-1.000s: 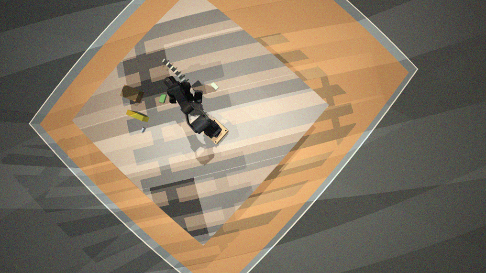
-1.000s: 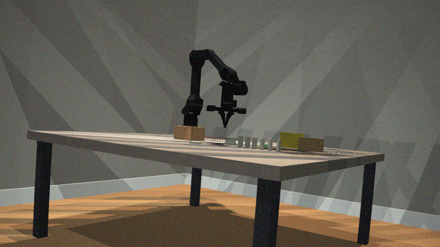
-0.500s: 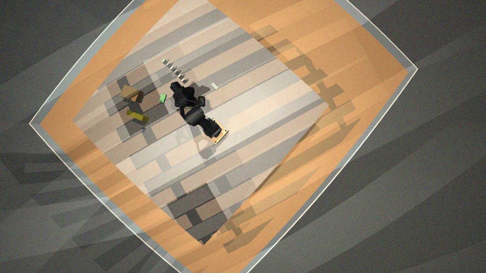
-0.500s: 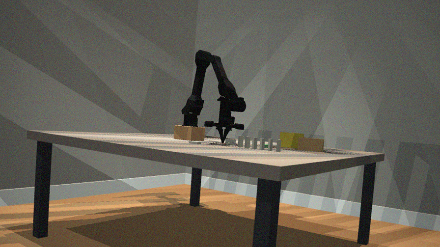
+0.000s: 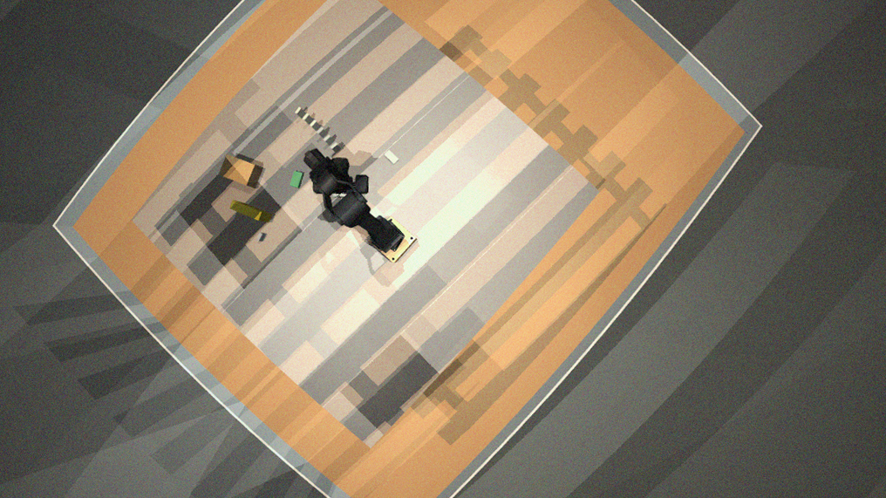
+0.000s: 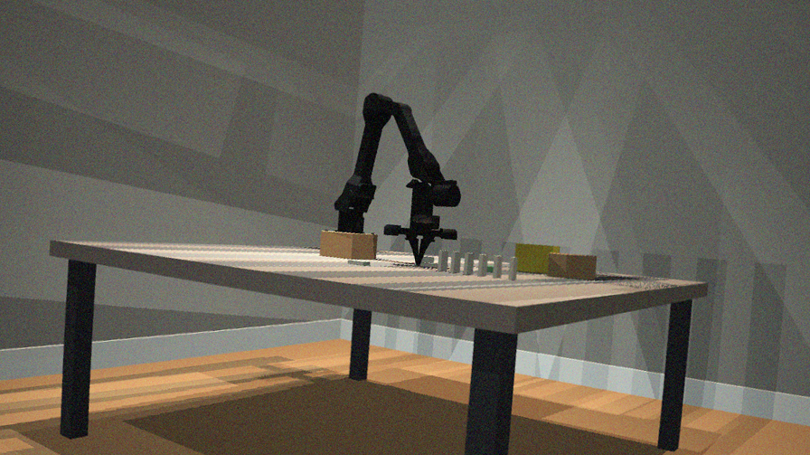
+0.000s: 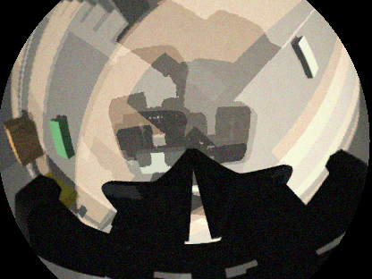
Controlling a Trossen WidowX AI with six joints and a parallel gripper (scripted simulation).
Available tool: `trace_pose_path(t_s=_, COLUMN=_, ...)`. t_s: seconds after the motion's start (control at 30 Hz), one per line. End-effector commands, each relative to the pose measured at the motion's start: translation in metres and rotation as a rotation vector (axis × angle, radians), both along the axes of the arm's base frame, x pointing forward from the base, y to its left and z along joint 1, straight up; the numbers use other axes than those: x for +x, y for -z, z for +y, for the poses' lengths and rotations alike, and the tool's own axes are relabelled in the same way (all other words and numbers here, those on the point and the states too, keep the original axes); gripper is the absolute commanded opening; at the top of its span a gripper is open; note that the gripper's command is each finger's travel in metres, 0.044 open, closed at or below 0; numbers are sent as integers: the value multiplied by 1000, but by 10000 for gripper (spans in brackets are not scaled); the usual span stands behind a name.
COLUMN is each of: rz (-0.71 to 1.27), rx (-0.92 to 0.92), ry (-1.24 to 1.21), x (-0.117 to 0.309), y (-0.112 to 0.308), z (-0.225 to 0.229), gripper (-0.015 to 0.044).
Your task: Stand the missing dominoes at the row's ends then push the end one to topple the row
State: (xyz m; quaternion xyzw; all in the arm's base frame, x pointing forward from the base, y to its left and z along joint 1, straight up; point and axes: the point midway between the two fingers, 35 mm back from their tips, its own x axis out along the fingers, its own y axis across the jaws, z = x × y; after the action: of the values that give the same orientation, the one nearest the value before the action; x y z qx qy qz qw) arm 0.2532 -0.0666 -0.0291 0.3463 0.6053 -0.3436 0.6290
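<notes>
Several pale dominoes stand upright in a straight, evenly spaced row. My gripper is shut with nothing between its fingertips. It points down, its tips low over the table just beyond the row's end nearest the arm base; a gap to the end domino cannot be measured. In the top view the arm hides the tips. One loose pale domino lies flat to the side of the row. Another pale flat piece lies behind the fingers, mostly hidden under the arm from above.
A green block lies beside the arm. A brown box and a yellow block stand farther off, with a small dark piece near the yellow block.
</notes>
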Motion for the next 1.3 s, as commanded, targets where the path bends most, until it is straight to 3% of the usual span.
trace_pose_path(t_s=0.0, rz=6, rx=7, ry=3, x=5, y=1, z=4, gripper=0)
trace_pose_path(t_s=0.23, rz=-8, rx=-1, ry=8, x=12, y=-2, z=4, gripper=0)
trace_pose_path(t_s=0.6, rz=0, rx=8, ry=3, x=33, y=-78, z=22, gripper=0)
trace_pose_path(t_s=0.73, rz=2, rx=9, ry=1, x=32, y=-80, z=23, gripper=0)
trace_pose_path(t_s=0.83, rz=3, rx=4, ry=-141, x=34, y=-80, z=24, gripper=79)
trace_pose_path(t_s=1.27, rz=12, rx=-36, ry=-1429, x=48, y=-81, z=37, gripper=420)
